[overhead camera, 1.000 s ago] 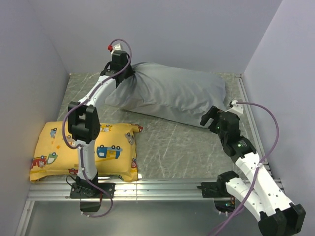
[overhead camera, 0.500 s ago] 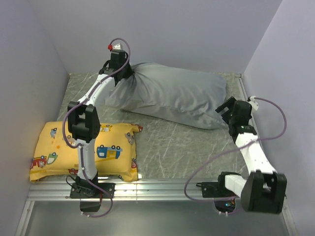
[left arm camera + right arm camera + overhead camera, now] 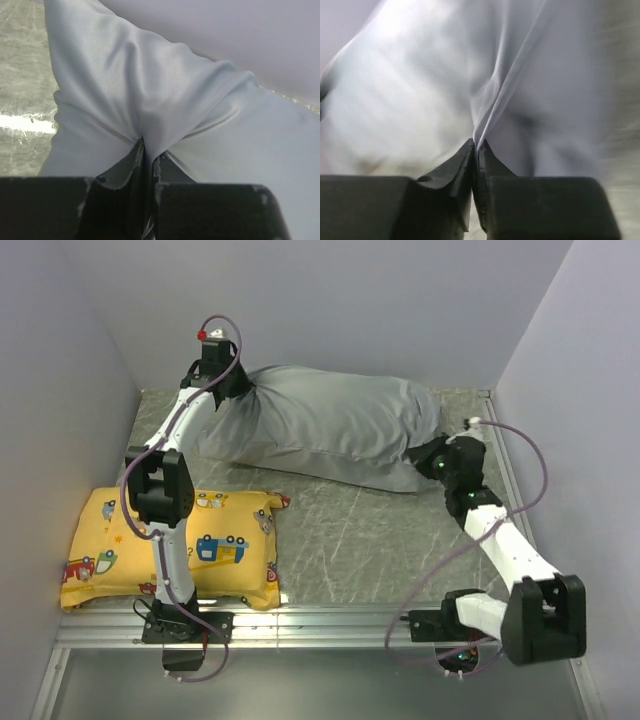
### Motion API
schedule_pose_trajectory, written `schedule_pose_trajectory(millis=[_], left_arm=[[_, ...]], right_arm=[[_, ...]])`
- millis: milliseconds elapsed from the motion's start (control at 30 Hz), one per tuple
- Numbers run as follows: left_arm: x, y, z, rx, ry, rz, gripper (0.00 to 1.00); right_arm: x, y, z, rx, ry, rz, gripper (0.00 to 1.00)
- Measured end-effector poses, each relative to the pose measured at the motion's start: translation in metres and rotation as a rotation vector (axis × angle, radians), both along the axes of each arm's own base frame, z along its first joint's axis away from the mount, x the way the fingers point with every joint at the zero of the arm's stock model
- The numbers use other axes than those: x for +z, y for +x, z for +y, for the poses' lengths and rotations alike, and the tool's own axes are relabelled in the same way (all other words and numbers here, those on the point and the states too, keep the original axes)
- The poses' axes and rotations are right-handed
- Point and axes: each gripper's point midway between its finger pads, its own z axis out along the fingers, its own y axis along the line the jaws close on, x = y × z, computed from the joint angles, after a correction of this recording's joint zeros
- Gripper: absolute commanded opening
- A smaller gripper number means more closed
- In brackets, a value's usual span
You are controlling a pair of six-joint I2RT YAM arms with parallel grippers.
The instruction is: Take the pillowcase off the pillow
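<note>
Since a moment ago the right gripper [image 3: 424, 456] has swung in and pinched the pillowcase [image 3: 330, 425] at the back of the table [image 3: 340, 535]; the left gripper [image 3: 232, 390] pinches its other end; the pillow hides inside; grabbing looks done; next, I think, one end must be pulled off.

The pillow lies wholly hidden inside the pillowcase [image 3: 330, 430] (only its bulk swells the cloth). The right wrist view is blurred, smearing the folds. From above, the left arm [image 3: 163, 490] covers a strip of the yellow cushion [image 3: 232, 540], and the right gripper [image 3: 424, 454] has its tips out of sight in the cloth.
</note>
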Motion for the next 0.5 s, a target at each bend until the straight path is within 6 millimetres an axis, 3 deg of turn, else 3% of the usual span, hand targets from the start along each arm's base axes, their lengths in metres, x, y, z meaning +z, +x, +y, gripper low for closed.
schedule_pose_trajectory(millis=[67,167,200,300,367,500], left_arm=[[0.003,0.000,-0.001,-0.014,-0.004,-0.004,0.17],[0.009,-0.001,-0.007,-0.038,0.021,-0.016,0.52],[0.013,-0.001,-0.009,-0.047,0.034,-0.027,0.56],[0.025,-0.006,-0.023,-0.076,0.044,-0.052,0.64],[0.044,-0.018,-0.042,-0.116,0.050,-0.086,0.68],[0.094,-0.063,-0.096,-0.237,0.027,-0.189,0.74]], right_arm=[[0.020,-0.012,0.041,0.106,0.007,-0.064,0.06],[0.039,-0.032,0.085,0.229,0.030,-0.138,0.01],[0.038,-0.034,0.090,0.239,0.035,-0.143,0.00],[0.030,-0.043,0.106,0.283,0.042,-0.123,0.00],[0.026,-0.046,0.115,0.307,0.043,-0.113,0.00],[0.019,-0.051,0.134,0.356,0.028,-0.090,0.01]])
